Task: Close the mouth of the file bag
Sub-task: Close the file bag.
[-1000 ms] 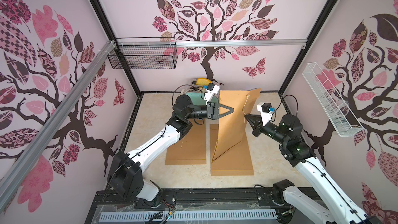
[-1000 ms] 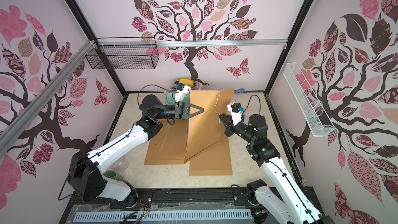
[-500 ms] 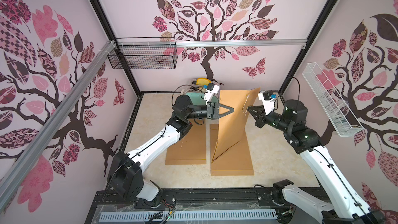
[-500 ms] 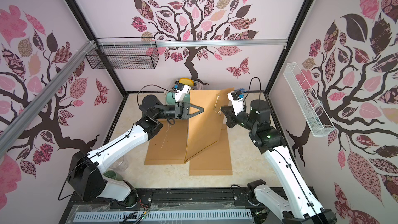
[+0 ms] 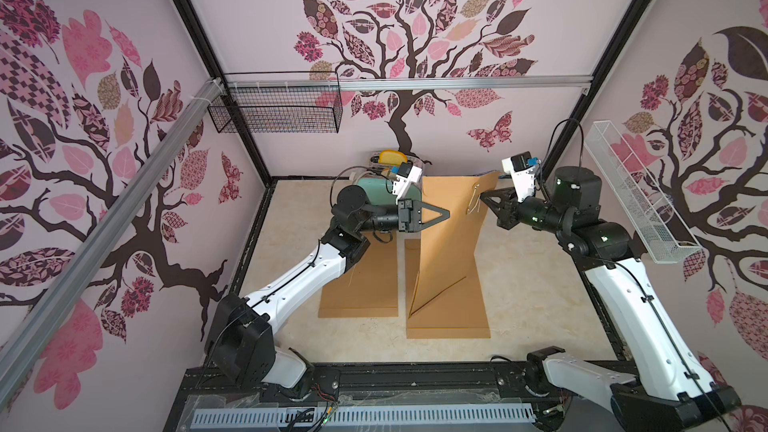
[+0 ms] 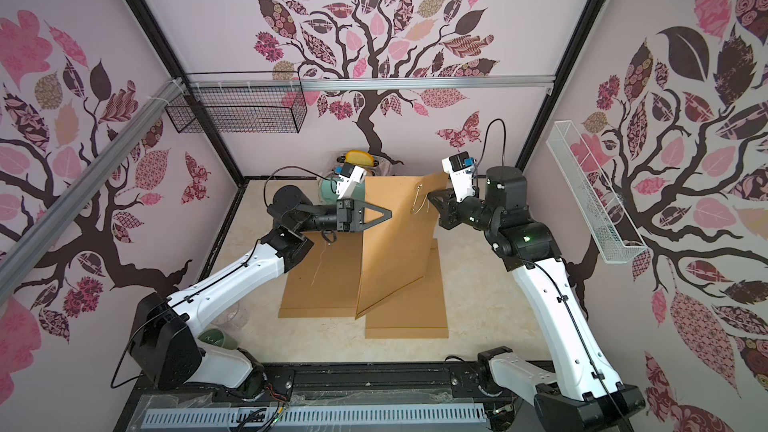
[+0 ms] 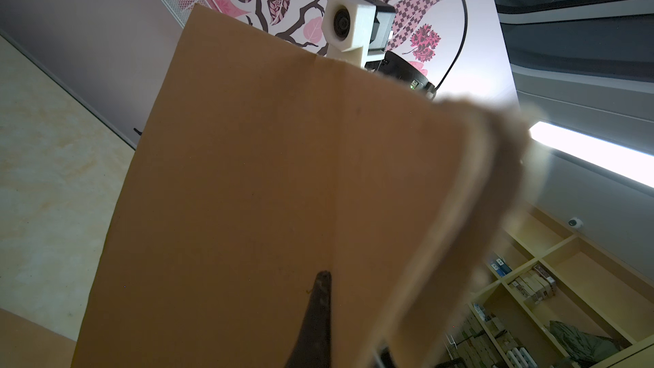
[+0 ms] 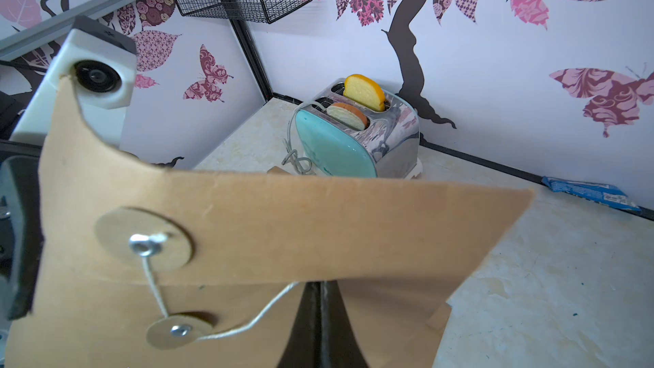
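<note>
The brown file bag [image 5: 449,251] stands raised on its lower edge, its top high above the table in both top views [image 6: 399,243]. My left gripper [image 5: 446,214] is shut on the bag's near side edge. In the left wrist view one dark finger [image 7: 318,309] lies on the paper and the other is hidden behind it. My right gripper [image 5: 482,197] is shut on the white string [image 8: 247,323] just under the flap [image 8: 318,228]. The string runs from the flap's disc [image 8: 143,238] round the lower disc [image 8: 177,331] into the shut jaws [image 8: 320,286].
Another brown bag [image 5: 357,284] lies flat to the left, and one more [image 5: 449,322] lies under the raised bag. A teal toaster [image 8: 354,143] with bread stands at the back wall. A blue packet [image 8: 587,192] lies by the wall. Wire baskets [image 5: 274,108] [image 5: 636,197] hang on the walls.
My right arm has risen and swung toward the back with the string in its jaws. The left arm and the raised bag have stayed where they were.
</note>
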Motion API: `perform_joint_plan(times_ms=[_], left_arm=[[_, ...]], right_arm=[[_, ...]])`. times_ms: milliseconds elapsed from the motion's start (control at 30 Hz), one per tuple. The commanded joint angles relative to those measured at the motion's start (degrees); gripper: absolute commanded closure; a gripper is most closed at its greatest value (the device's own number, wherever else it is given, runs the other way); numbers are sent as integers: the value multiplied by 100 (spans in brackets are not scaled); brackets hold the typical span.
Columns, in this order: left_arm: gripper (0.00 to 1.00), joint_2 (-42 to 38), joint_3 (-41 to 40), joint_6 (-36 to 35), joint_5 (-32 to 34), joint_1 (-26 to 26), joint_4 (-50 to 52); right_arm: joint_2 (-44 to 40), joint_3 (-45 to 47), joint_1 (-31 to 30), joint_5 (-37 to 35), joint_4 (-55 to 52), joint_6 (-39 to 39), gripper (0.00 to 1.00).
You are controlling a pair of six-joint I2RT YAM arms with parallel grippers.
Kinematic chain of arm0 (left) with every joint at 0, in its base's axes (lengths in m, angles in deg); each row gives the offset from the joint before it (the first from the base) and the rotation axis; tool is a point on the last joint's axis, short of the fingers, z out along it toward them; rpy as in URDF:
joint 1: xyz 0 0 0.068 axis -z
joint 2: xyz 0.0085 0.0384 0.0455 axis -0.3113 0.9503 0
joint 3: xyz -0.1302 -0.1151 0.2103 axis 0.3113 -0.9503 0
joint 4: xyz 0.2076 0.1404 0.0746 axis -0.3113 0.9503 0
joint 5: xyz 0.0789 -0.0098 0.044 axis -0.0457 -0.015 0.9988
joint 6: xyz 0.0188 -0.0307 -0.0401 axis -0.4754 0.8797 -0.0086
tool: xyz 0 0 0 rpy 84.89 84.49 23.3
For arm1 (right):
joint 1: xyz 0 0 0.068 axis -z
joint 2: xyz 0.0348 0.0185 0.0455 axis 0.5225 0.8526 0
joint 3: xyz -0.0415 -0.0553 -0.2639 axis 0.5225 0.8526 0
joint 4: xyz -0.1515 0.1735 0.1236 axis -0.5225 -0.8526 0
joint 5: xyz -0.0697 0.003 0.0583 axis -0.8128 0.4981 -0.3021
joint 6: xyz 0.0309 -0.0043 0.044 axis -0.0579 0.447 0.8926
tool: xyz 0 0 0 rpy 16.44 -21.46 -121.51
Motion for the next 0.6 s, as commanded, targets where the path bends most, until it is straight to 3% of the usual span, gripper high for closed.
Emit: perform_joint_plan(times_ms=[0,233,567], left_arm=[[100,-131,-31,192,-119,-9,-452],[100,-83,-58,400,-156,-19,-699],[100,-73,-68,333,53,-65,-415]], right_arm=[[92,-363,25,78,-421,-8,100],[332,-812,26,-107,-861,-173,100],[335,-939,54,496,-1010,-228,100]])
